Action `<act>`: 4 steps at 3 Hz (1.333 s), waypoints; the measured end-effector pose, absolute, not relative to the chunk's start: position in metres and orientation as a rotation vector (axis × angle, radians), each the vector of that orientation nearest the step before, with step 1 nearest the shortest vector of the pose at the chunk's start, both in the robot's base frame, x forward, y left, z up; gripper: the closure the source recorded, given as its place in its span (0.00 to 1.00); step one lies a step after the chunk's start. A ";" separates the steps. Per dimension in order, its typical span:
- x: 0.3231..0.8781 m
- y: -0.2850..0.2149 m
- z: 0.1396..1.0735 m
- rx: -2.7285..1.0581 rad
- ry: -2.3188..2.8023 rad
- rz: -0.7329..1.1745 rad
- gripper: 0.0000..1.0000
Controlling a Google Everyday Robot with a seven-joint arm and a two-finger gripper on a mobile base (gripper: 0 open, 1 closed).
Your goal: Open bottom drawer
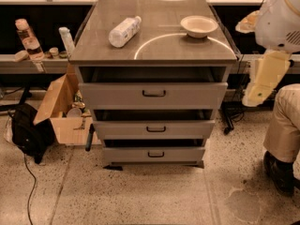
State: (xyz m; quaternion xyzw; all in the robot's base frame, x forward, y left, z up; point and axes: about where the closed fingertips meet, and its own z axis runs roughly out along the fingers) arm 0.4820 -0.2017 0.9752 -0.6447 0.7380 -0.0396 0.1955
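The arm hangs off to the right of the counter (154, 50), past its right edge, with the gripper (252, 95) at its lower end pointing down, higher than the counter top and well apart from the cabinet. I cannot tell whether the gripper is open or shut, and nothing seems to be in it.

The bottom drawer (153, 154) sits lowest of the three, straight below the counter's front edge and just above the floor. Its short grey front faces out, and its small black handle (156, 154) sits mid-front, untouched. A dark gap shows above the front, but I can't say how far it stands out, if at all.

To my eye the work is at the approach: nothing is near the handle yet. The next move calls for the arm to swing in from the right and drop low, under the middle drawer (154, 129). The gripper then has to line up square on that bar, take hold, and pull straight out.

A bottle (124, 31) lies towards the counter's back left corner, and a bowl (199, 26) stands near the back right. Neither is in the way.
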 end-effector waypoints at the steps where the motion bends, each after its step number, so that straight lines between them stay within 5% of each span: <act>1: 0.497 -0.201 0.966 -1.776 2.016 -0.150 0.00; 4: 0.539 -0.199 0.949 -1.636 1.948 -0.312 0.00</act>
